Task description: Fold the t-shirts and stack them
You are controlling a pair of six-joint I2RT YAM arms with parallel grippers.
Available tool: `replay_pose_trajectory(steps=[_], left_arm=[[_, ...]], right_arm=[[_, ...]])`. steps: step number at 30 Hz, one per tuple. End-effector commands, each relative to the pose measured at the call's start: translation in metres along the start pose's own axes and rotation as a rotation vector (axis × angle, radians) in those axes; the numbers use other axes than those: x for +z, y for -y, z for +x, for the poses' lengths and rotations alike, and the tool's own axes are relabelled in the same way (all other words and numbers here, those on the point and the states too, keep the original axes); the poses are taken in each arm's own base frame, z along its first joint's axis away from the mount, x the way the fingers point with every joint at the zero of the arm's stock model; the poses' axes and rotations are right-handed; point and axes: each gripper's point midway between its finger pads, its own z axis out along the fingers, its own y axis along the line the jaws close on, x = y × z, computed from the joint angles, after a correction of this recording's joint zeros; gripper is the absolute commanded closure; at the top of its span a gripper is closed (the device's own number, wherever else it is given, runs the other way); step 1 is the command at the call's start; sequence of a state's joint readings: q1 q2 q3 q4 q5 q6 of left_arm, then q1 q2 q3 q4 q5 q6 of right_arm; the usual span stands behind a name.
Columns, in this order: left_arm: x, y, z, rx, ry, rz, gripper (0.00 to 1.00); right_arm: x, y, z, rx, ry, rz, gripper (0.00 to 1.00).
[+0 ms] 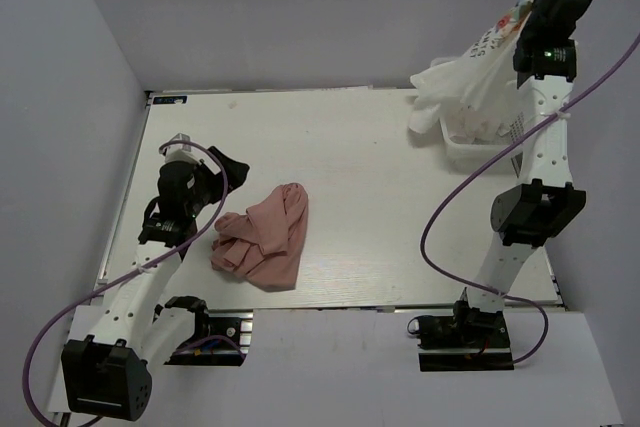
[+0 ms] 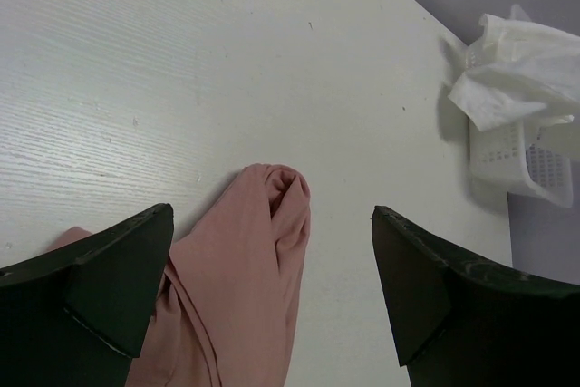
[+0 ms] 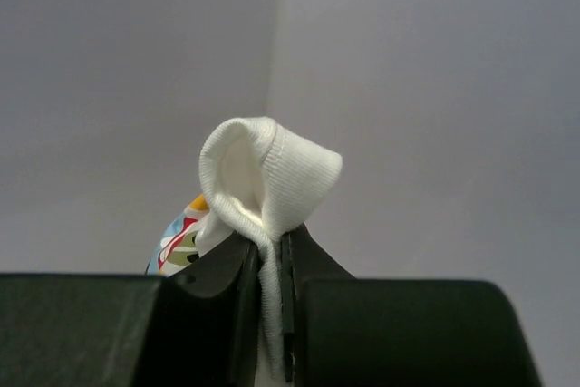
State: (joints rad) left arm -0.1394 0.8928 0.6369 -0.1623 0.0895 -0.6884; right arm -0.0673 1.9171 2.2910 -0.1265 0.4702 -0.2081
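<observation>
My right claw (image 3: pixel 272 256) is pinching a white shirt (image 3: pixel 267 165), the grip visible only from its wrist, above the basket (image 1: pixel 468 150), while my left claw (image 2: pixel 272 215) is hovering spread over the pink shirt (image 1: pixel 268 237) on the tabletop (image 1: pixel 380 217).

My left fingers (image 1: pixel 232 167) are hanging wide apart low over the counter (image 1: pixel 400 207). The crumpled pink t-shirt (image 1: pixel 265 237) is lying just beside and under them, blocking a flat pass there. Bare counter is running from it to the basket (image 1: pixel 468 145), leaving open room. My right fingers (image 3: pixel 283 278) are pinching the white t-shirt (image 1: pixel 470 72) high up, and its cloth is draping over the basket mouth. Walls are boxing in the left, far and right sides.
</observation>
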Motion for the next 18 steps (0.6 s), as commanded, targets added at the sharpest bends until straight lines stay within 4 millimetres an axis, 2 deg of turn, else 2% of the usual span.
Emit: replay_pose_trajectory(steps=[1, 2, 3, 4, 5, 7, 9, 11, 13, 14, 15, 16, 17, 18], left_arm=[[-0.003, 0.016, -0.026, 0.014, 0.079, 0.038, 0.0], [-0.003, 0.017, -0.028, 0.015, 0.087, 0.045, 0.0], [-0.001, 0.016, -0.026, 0.014, 0.08, 0.039, 0.0], [0.002, 0.014, -0.027, 0.014, 0.086, 0.032, 0.0], [0.002, 0.014, -0.027, 0.014, 0.086, 0.032, 0.0], [0.004, 0.014, -0.027, 0.014, 0.085, 0.031, 0.0], [0.007, 0.011, -0.024, 0.014, 0.081, 0.028, 0.0], [0.009, 0.012, -0.023, 0.023, 0.075, 0.035, 0.0], [0.014, 0.01, -0.021, 0.022, 0.067, 0.028, 0.0], [0.013, 0.011, -0.02, 0.023, 0.06, 0.037, 0.0], [0.015, 0.009, -0.018, 0.022, 0.053, 0.031, 0.0], [0.015, 0.012, -0.019, 0.023, 0.053, 0.045, 0.0], [0.017, 0.012, -0.016, 0.022, 0.039, 0.045, 0.0], [0.017, 0.012, -0.016, 0.022, 0.039, 0.045, 0.0]], right_arm=[[-0.006, 0.051, -0.091, 0.141, 0.299, 0.105, 1.0], [-0.004, 0.062, -0.095, 0.14, 0.32, 0.135, 1.0], [-0.01, 0.077, -0.119, 0.162, 0.423, 0.185, 1.0], [-0.014, 0.091, -0.124, 0.157, 0.447, 0.242, 1.0], [-0.02, 0.1, -0.136, 0.178, 0.509, 0.276, 1.0], [-0.027, 0.115, -0.15, 0.188, 0.583, 0.324, 1.0], [-0.033, 0.12, -0.163, 0.193, 0.65, 0.317, 1.0], [-0.035, 0.118, -0.17, 0.194, 0.669, 0.291, 1.0], [-0.029, 0.103, -0.162, 0.195, 0.639, 0.217, 1.0], [-0.033, 0.097, -0.167, 0.187, 0.65, 0.171, 1.0], [-0.029, 0.089, -0.161, 0.188, 0.639, 0.135, 1.0], [-0.022, 0.07, -0.146, 0.156, 0.608, 0.056, 1.0], [-0.021, 0.065, -0.14, 0.15, 0.592, 0.031, 1.0], [-0.015, 0.055, -0.126, 0.127, 0.562, 0.008, 1.0]])
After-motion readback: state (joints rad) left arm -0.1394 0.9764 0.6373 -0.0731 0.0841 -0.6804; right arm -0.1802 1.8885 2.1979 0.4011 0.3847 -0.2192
